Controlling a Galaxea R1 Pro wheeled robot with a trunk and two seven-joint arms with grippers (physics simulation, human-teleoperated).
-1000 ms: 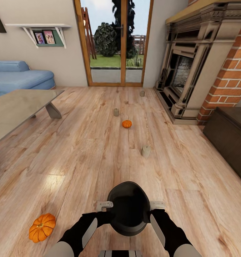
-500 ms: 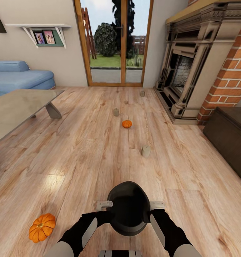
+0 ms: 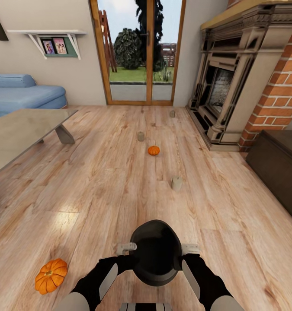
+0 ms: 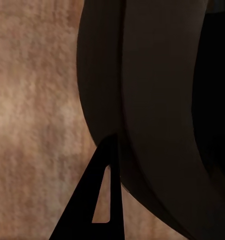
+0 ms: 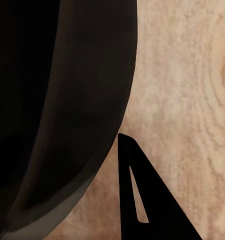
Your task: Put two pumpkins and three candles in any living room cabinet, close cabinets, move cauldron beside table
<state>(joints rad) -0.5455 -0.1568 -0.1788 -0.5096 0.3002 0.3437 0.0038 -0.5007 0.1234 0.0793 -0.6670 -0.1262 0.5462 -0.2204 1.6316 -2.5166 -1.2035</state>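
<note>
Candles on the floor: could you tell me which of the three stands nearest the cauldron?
The candle just right of centre; the other two stand farther off, beyond the small pumpkin.

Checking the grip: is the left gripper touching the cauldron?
Touching. In the left wrist view a finger of the left gripper lies against the cauldron wall.

the cauldron [image 3: 155, 252] hides both pincers' fingertips; the cabinet [image 3: 279, 166] is cut off at the edge.

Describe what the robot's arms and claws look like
Both arms are matte black with pale grey oblong panels along the forearms and grey sections near the shoulders. The left claw and right claw show as light grey blocks. In the wrist views, each finger is a black triangle with a slot.
</note>
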